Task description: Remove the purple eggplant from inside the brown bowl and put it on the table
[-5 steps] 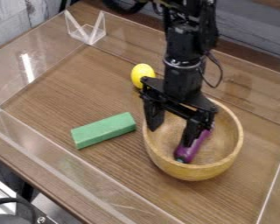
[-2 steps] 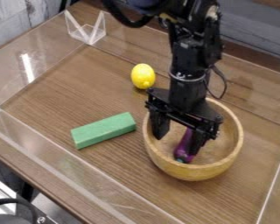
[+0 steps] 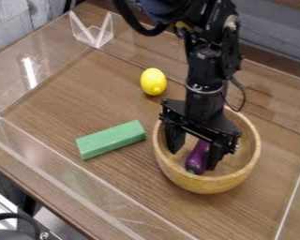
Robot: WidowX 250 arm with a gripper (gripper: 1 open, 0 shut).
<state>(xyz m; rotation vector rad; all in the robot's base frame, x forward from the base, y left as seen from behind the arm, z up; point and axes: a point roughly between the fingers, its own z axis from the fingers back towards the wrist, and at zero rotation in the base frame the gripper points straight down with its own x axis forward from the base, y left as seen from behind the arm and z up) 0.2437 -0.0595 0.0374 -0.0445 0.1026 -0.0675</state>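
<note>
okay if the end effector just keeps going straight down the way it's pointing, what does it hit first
Most likely the purple eggplant, which lies inside the brown bowl between the open fingers of the end effector. Depth is hard to judge from this view, so a fingertip might meet the bowl's floor first.

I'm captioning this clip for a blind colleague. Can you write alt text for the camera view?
A black robot gripper points straight down into a large light-brown wooden bowl, open jaws straddling a small purple eggplant. A yellow lemon and green block lie on the dark wood-grain table.

Single raised view, angled down across table (image 3: 65,103), fairly near
</note>
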